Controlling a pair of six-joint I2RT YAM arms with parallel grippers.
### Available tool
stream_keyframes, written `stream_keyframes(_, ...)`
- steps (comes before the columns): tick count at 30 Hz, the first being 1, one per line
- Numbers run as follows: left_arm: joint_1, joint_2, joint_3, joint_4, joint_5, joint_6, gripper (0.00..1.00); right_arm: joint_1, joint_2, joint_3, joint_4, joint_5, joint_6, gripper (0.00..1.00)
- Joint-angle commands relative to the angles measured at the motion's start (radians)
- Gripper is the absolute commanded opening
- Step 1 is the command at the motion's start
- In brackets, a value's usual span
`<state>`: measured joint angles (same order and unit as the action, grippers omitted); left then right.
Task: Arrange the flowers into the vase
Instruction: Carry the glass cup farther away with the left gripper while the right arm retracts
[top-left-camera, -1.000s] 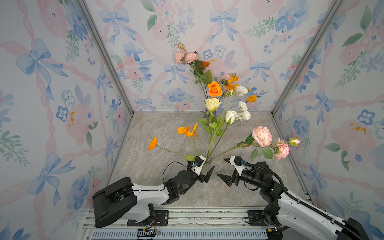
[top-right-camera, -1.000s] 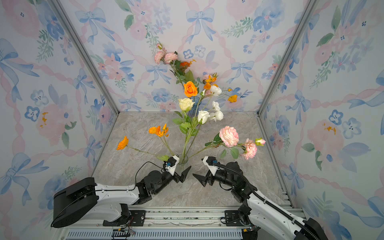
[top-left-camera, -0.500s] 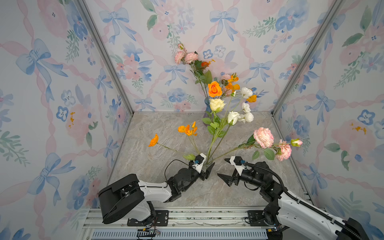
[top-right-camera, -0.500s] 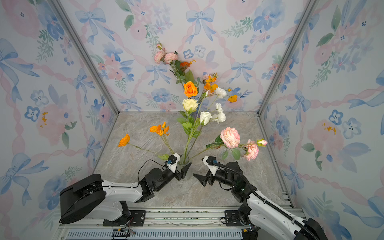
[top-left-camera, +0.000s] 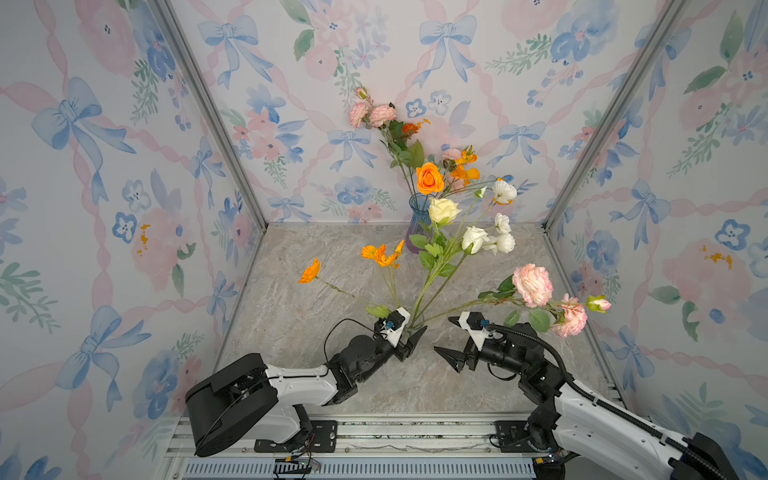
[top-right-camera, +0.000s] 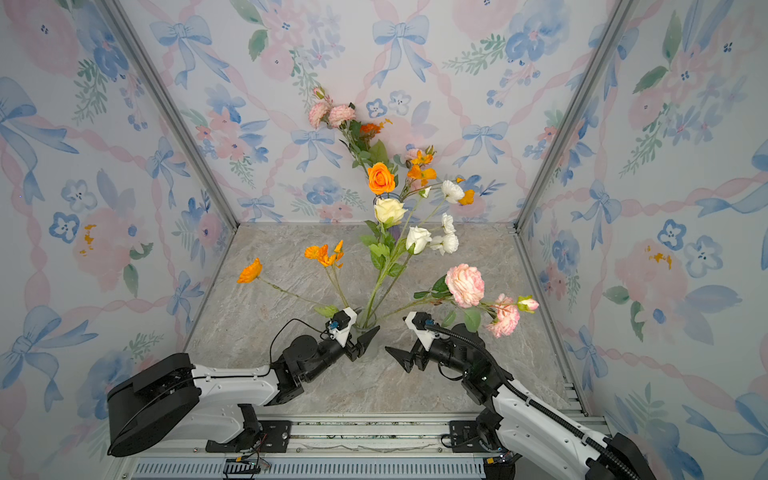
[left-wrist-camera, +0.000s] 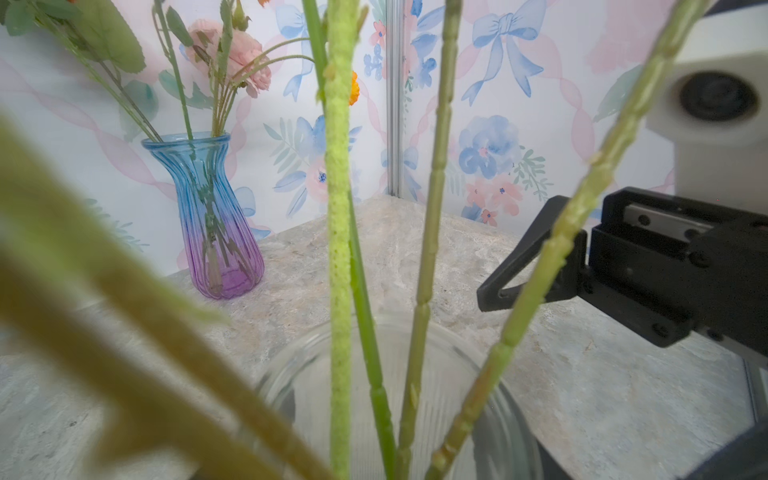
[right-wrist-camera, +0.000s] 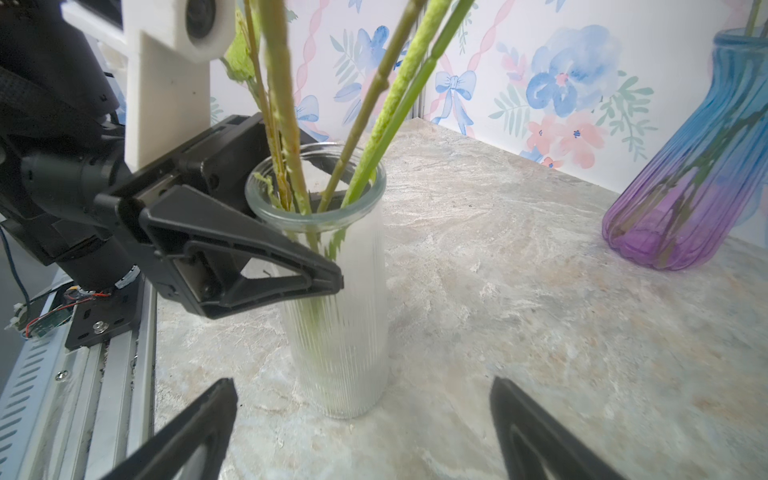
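The job looks nearly done: the blue-and-purple vase (left-wrist-camera: 212, 232) at the back of the table (top-left-camera: 332, 257) already holds a tall share of the flowers (top-left-camera: 381, 115) (pink and orange ones), while several stems (right-wrist-camera: 286, 124) stand in the clear jar (right-wrist-camera: 340, 324) near the front. The left gripper (top-left-camera: 413, 330) has its jaws partly closed on that jar just below the rim. The right gripper (top-left-camera: 444, 334) waits beside it, jaws wide apart, holding nothing.
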<state>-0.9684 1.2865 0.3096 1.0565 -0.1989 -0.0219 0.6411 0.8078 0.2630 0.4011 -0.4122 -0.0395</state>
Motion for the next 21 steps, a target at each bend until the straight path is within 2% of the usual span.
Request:
stream_keyframes(1,0.072,-0.095,0.034,0.111,0.056,0.003,0.35,-0.015,0.019,-0.009,0.071,-0.008,0.033,0.97)
stream_keyframes(7,0.221,-0.122,0.113,0.062,0.137,0.014,0.31,-0.023,0.099,0.101,0.084,-0.014,0.039,0.97)
stream_keyframes(14,0.383,-0.087,0.229,0.060,0.287,-0.033,0.25,-0.031,0.332,0.270,0.166,-0.051,0.013,0.97)
stream_keyframes(17,0.405,-0.090,0.268,0.059,0.339,-0.041,0.23,-0.034,0.441,0.280,0.264,-0.075,0.033,0.97)
stream_keyframes(21,0.426,-0.133,0.323,-0.006,0.306,-0.044,0.22,-0.037,0.555,0.250,0.401,-0.096,0.079,0.97)
